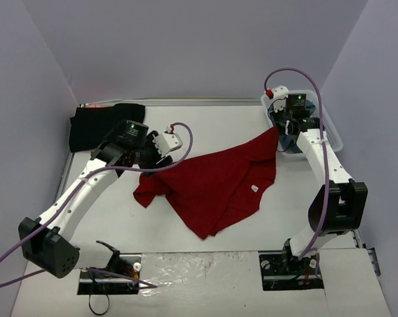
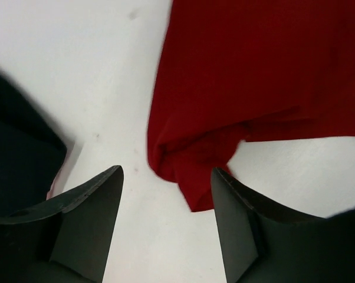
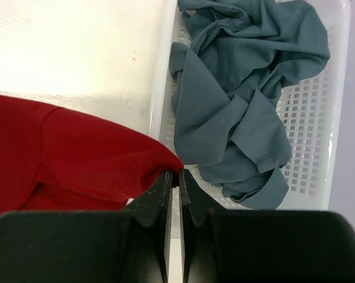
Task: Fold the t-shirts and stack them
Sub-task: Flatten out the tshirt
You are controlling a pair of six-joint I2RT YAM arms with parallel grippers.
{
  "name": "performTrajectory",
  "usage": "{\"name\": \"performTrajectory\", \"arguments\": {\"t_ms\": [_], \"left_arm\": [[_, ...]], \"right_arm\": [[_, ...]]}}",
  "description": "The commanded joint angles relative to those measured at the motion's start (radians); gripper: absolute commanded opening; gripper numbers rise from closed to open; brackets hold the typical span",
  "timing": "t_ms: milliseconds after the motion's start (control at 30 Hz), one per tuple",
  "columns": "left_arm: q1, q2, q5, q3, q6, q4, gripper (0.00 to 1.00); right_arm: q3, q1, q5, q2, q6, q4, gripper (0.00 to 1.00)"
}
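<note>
With the right claw (image 3: 173,177) pinching a corner of the dark red t-shirt (image 1: 219,185), the spread left claw (image 2: 166,172) should grip its bunched edge and draw it flat.

Top ext. cam: fixed, high behind the arm bases, looks down and fwd; far view, whole table (image 1: 219,122) in frame. L wrist cam: close, aimed down past L gripper (image 2: 167,171) at tabletop. R wrist cam: close, aimed past R gripper (image 3: 174,172) toward white lattice basket (image 3: 310,118). All 3 views share dark red t-shirt (image 1: 219,185). Top + L wrist share black t-shirt (image 1: 100,122); top + R wrist share basket.
</note>
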Motion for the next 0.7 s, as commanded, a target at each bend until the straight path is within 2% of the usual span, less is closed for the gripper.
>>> {"name": "performTrajectory", "arguments": {"t_ms": [0, 67, 200, 367, 667], "left_arm": [[-0.076, -0.043, 0.169, 0.019, 0.061, -0.199, 0.59], [-0.144, -0.027, 0.182, -0.004, 0.07, -0.232, 0.57], [-0.271, 0.01, 0.133, -0.063, 0.054, -0.235, 0.39], [-0.403, 0.065, 0.13, -0.047, 0.026, -0.224, 0.38], [-0.556, 0.22, 0.161, -0.024, 0.026, -0.226, 0.36]], "right_arm": [[-0.019, 0.004, 0.012, 0.0, 0.0, 0.022, 0.0], [-0.026, 0.007, 0.005, 0.001, 0.003, 0.028, 0.0], [-0.033, 0.027, 0.012, 0.0, 0.008, 0.028, 0.0], [-0.043, 0.062, 0.067, 0.011, 0.016, 0.026, 0.0], [-0.068, 0.11, 0.13, 0.026, 0.022, 0.028, 0.0]]}}
